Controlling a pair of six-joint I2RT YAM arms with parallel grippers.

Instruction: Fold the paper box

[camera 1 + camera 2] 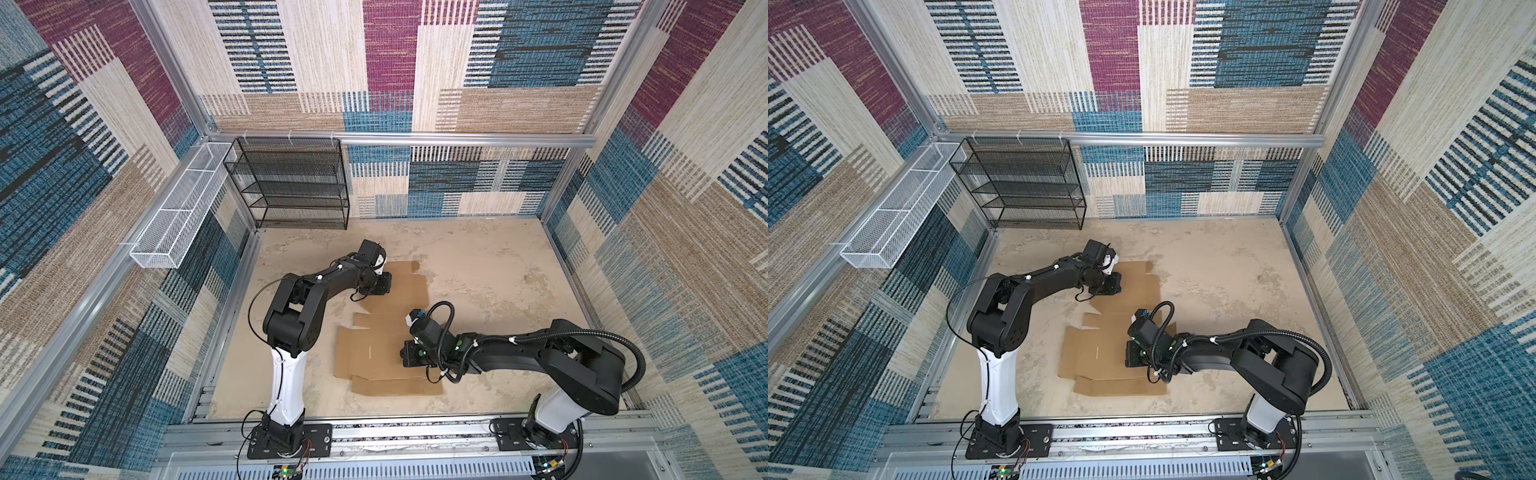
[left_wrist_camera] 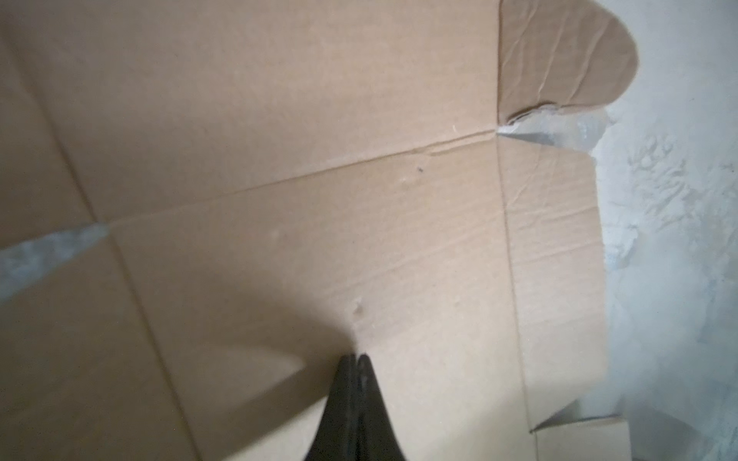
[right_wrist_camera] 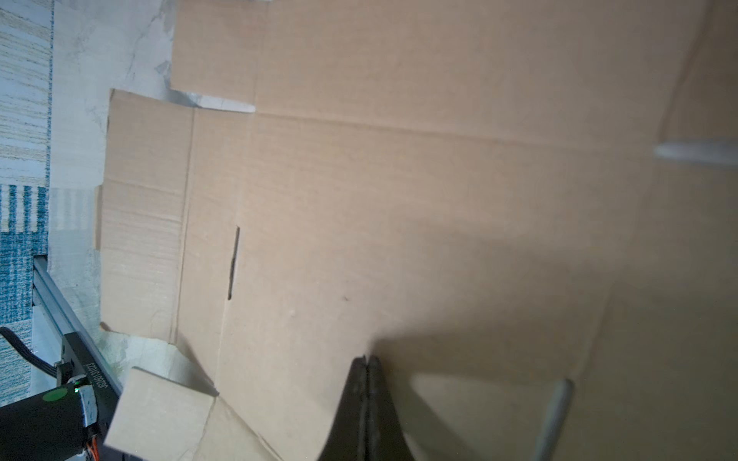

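Observation:
The paper box (image 1: 374, 340) (image 1: 1100, 345) is a flat brown die-cut cardboard sheet lying unfolded on the sandy table, seen in both top views. My left gripper (image 1: 380, 286) (image 1: 1112, 284) stands over the sheet's far end. In the left wrist view it (image 2: 356, 356) is shut, tips down on the cardboard (image 2: 319, 119), near a rounded flap (image 2: 559, 56). My right gripper (image 1: 409, 357) (image 1: 1131, 357) is over the sheet's near right part. In the right wrist view it (image 3: 369, 358) is shut with its tips on the panel (image 3: 399, 199), apart from a slit (image 3: 233, 263). Neither holds anything.
A black wire shelf (image 1: 291, 183) stands against the back wall at the left. A white wire basket (image 1: 178, 212) hangs on the left wall. An aluminium rail (image 1: 415, 432) with both arm bases runs along the front edge. Patterned walls enclose the table.

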